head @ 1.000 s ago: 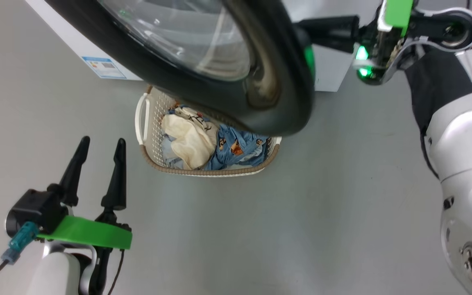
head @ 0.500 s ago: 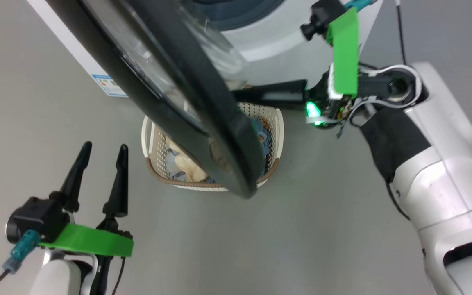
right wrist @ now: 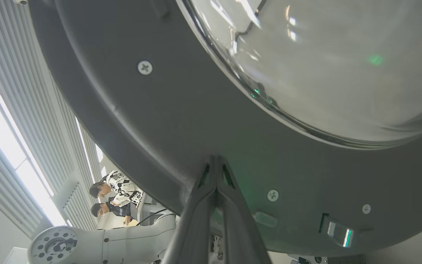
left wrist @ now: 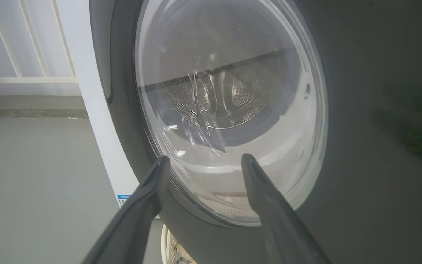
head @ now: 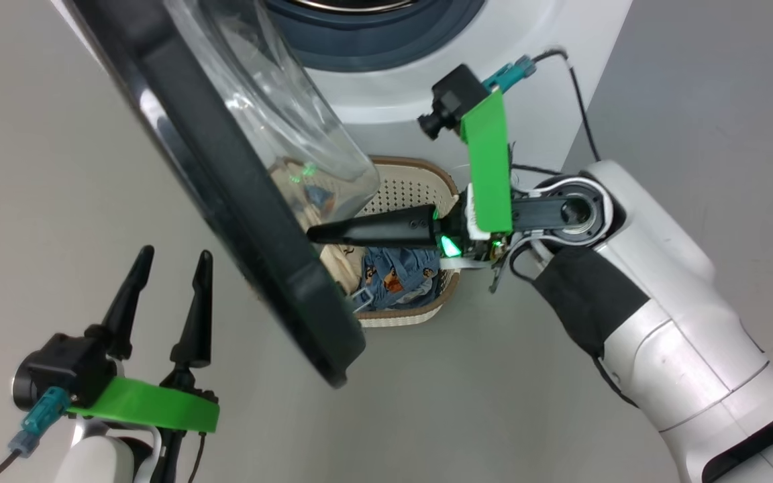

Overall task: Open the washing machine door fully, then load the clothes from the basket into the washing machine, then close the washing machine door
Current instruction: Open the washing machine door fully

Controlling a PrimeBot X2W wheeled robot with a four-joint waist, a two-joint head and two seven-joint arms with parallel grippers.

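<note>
From the head, the washing machine door (head: 272, 268) stood nearly edge-on, where a second before its glossy black rim and glass had faced the camera and hidden much of the basket; the view itself had also shifted. With the door swung wider, the washing machine (head: 440, 94) showed its smooth white front and the grey-blue rubber seal (head: 366, 47) round the opening. The right gripper (head: 316, 234), earlier up beyond the door's edge, now lay low across the basket (head: 420, 310), its long dark fingers clenched together on nothing, tips at the door's inner side under the bulging clear glass bowl (head: 279, 121). The basket, cream perforated plastic with a brown woven-look rim, sat on the grey floor (head: 494, 402) before the machine, holding the clothes (head: 396, 276): soft blue fabric with orange-brown bears and a cream piece. The left gripper (head: 176, 253) hovered at lower left as before, jaws spread wide and empty. Through the left wrist camera, those parted fingers (left wrist: 269, 205) framed the door's outer face, the round glass distorting the perforated steel drum (left wrist: 240, 97) behind it; a blue label (left wrist: 123, 200) marked the machine's white side. Through the right wrist camera, the shut fingers (right wrist: 233, 220) met the door's matt grey inner rim, dotted with cross-head screws (right wrist: 145, 68), and two people (right wrist: 114, 194) showed far off beside bright blinds (right wrist: 20, 146).
</note>
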